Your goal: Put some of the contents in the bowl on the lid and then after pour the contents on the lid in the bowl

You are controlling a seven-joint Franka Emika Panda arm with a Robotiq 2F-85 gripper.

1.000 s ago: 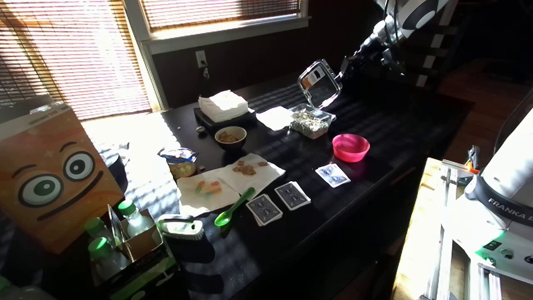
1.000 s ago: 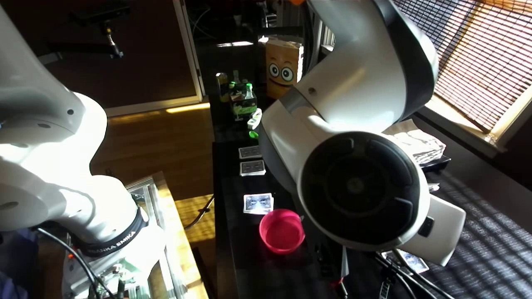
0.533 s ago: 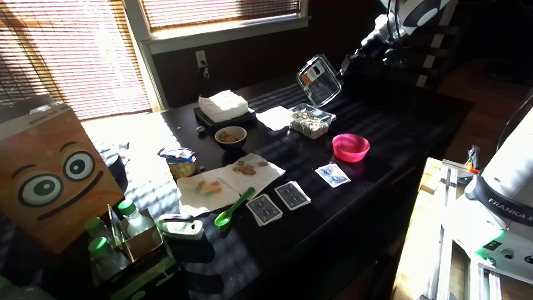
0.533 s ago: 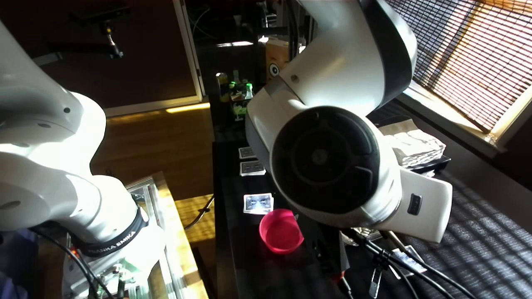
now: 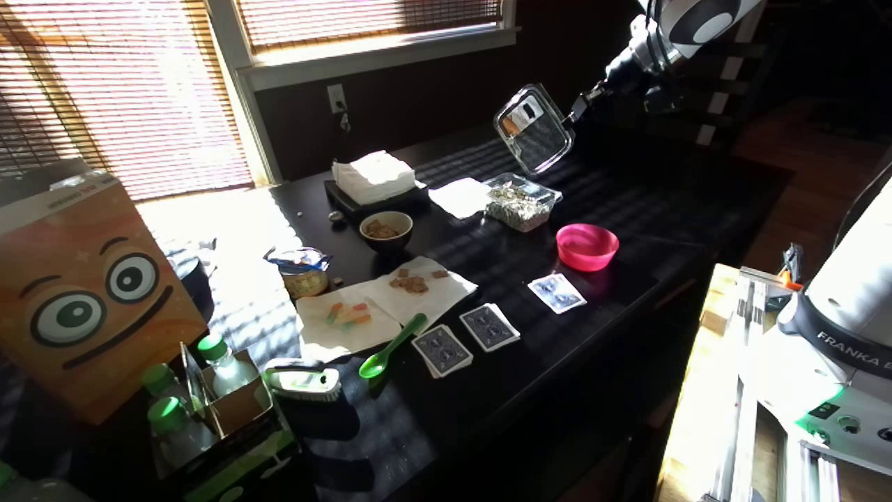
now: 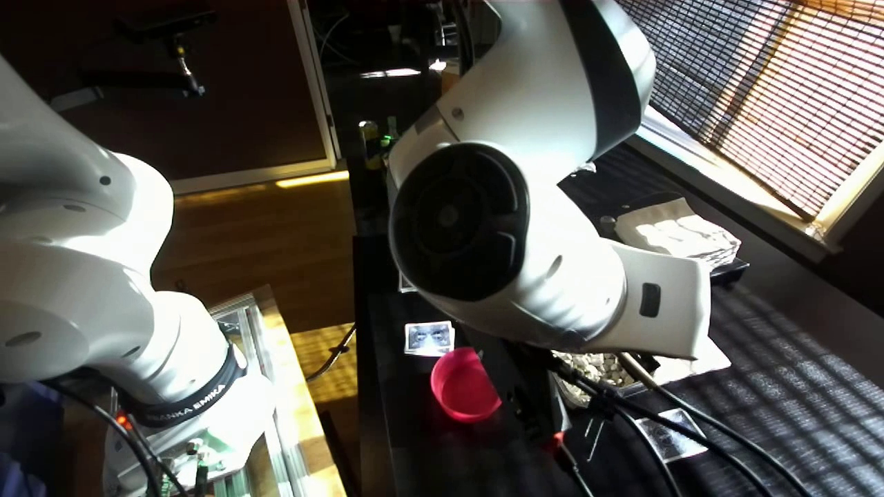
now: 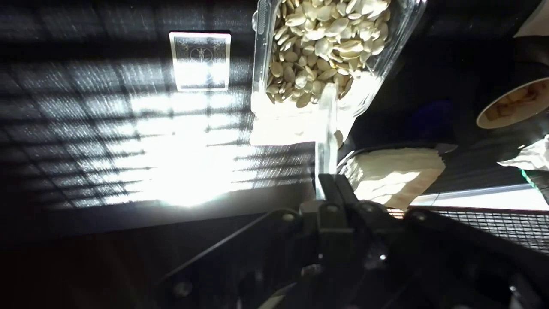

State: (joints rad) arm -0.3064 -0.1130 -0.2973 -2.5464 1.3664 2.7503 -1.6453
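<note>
A: What's in the jaws?

B: From my station: a square clear-plastic lid with a raised rim (image 5: pixel 535 132). Jaws clenched on one edge. Wrist view has it edge-on, a pale strip running out from the grip.

A: Why by the edge?

B: My guess: it leaves the flat panel free to carry pieces, and lets me tip it like a scoop. Weak point: thin pinch, slick plastic. A knock could pivot it.

A: And what's it hanging near?

B: The task's bowl: a shallow square clear-plastic container (image 7: pixel 262 56), upright on the black worktop (image 5: pixel 641 188), between a white paper napkin (image 5: pixel 460 197) and a pink round bowl (image 5: pixel 587 259). The lid looks apart from it, steeply tilted, lowest corner near the container in an exterior view. I'd judge the tilt is so that whatever slides off drops home. Fits the pour-back; a scoop to come isn't ruled out.

A: Any load on the lid?

B: None I can make out. Orange-and-white patch (image 5: pixel 523 117) on the panel, label or reflection, can't say.

A: Textures?

B: Inside the container, a heap of pale, flat, oval, seed-like pieces (image 7: pixel 324 47), cream to tan; should slide readily on plastic. Container walls glossy; glare washes out one end in the wrist view. Worktop faintly grained, barred with light.
</note>
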